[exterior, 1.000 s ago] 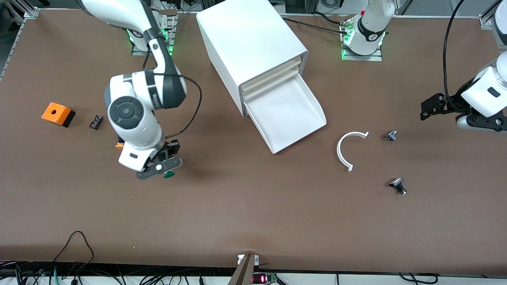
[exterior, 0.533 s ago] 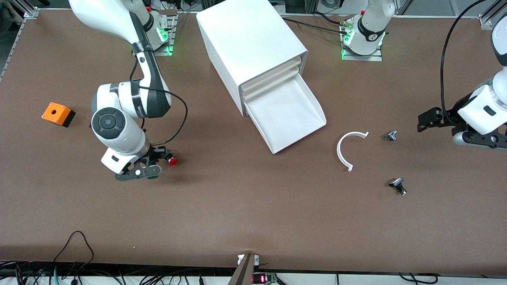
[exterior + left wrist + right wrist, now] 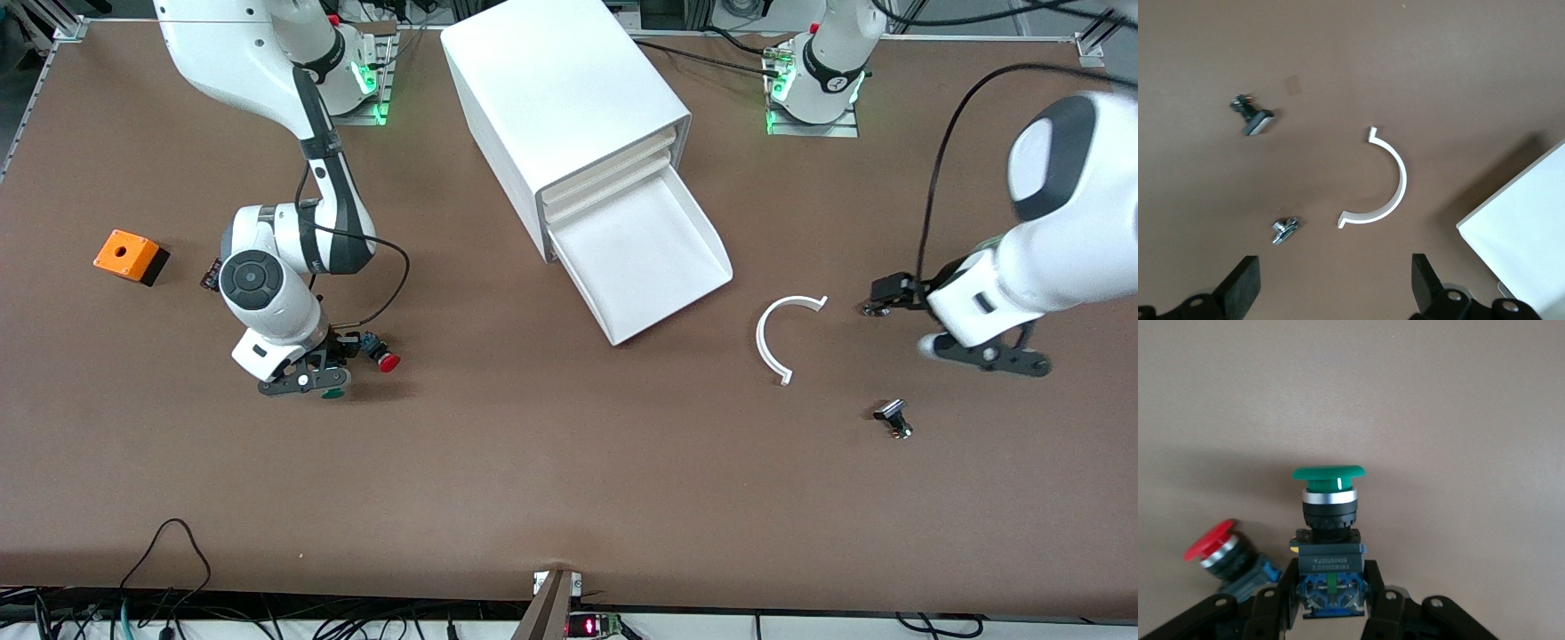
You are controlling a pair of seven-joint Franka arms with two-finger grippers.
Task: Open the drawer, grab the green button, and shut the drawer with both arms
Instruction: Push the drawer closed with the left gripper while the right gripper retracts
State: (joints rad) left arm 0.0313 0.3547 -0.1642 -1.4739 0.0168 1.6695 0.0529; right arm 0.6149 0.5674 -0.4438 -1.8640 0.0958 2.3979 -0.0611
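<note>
Button delivery looks like the step in hand: the lowest white tray drawer (image 3: pixel 645 262) with its cream front already stands pulled out of the big white box cabinet (image 3: pixel 560 98) and shows nothing inside. The right gripper (image 3: pixel 322 380) hangs low over the brown desk (image 3: pixel 533 480) toward the right arm's end, just beside a red-capped push button (image 3: pixel 384 360) lying there. Its black fingers (image 3: pixel 1283 597) pinch the black-and-blue body of the small green-capped push button (image 3: pixel 1329 520), cap pointing away from the wrist. Whether the button touches the desk yet, I cannot tell.

The left gripper (image 3: pixel 1331 290) hovers with its fingers spread, over the desk toward the left arm's end, near a white curved plastic strip (image 3: pixel 782 333) and a small metal fitting (image 3: pixel 1285 230); a dark-capped part (image 3: pixel 892 416) lies nearer the front camera.

Next, I judge, the right gripper needs to set the button down and let go, and then the drawer front wants a straight push along its slides until it sits flush.
</note>
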